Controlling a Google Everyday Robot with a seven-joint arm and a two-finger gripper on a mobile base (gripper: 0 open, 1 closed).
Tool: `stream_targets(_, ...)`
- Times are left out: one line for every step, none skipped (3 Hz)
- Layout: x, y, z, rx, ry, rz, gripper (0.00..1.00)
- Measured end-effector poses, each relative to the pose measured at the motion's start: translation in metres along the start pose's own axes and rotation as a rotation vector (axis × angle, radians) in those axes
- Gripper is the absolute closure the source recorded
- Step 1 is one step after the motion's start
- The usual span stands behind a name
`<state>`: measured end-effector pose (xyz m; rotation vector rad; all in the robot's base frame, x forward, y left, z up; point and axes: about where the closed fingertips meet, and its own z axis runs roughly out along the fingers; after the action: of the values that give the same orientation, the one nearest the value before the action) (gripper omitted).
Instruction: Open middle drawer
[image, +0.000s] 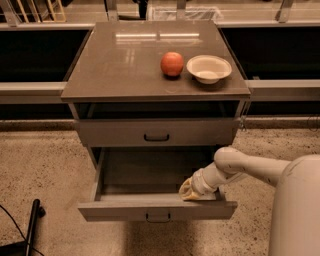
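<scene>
The middle drawer (158, 211) is a wide shallow grey drawer with a small dark loop handle. It stands pulled well out of the grey cabinet (150, 60), and its inside looks empty. My gripper (192, 192) is at the end of the white arm, which reaches in from the right. It sits low inside the drawer, against the back of the drawer front near its right end. The closed drawer (156, 132) above it has its own dark handle.
An orange-red fruit (172, 63) and a white bowl (209, 68) sit on the cabinet top. My white body (297, 210) fills the lower right. A dark pole and cable (31, 225) lie on the speckled floor at lower left. Dark shelving runs behind on both sides.
</scene>
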<state>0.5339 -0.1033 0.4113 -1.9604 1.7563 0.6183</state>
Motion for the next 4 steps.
stream_targets(0.000,-0.002,0.000,0.000,0.000,0.000,1.00)
stream_targets(-0.011,0.022,-0.001,-0.069,-0.083,0.029,1.00)
stream_targets(-0.014,0.026,-0.001,-0.083,-0.101,0.035,1.00)
stream_targets(-0.031,0.055,-0.015,-0.099,-0.242,0.069,1.00)
